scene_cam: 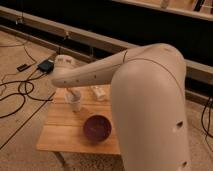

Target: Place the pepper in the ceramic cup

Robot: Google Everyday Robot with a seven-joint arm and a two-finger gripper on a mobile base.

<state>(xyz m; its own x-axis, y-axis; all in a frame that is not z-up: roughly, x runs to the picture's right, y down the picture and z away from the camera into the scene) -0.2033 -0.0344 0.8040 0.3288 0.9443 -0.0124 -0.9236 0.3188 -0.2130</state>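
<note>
The small white ceramic cup (75, 103) stands upright on the left part of the wooden table (60, 132). My gripper (73, 94) is at the end of the long white arm, directly over the cup and above its rim. The pepper is hidden; I cannot see it on the table, in the cup or in the gripper. The arm covers the right side of the table.
A wide dark purple bowl (97, 128) sits near the table's front middle. A white-and-clear bottle (99, 93) lies at the back, right of the cup. Cables and a dark box (45, 65) lie on the floor to the left.
</note>
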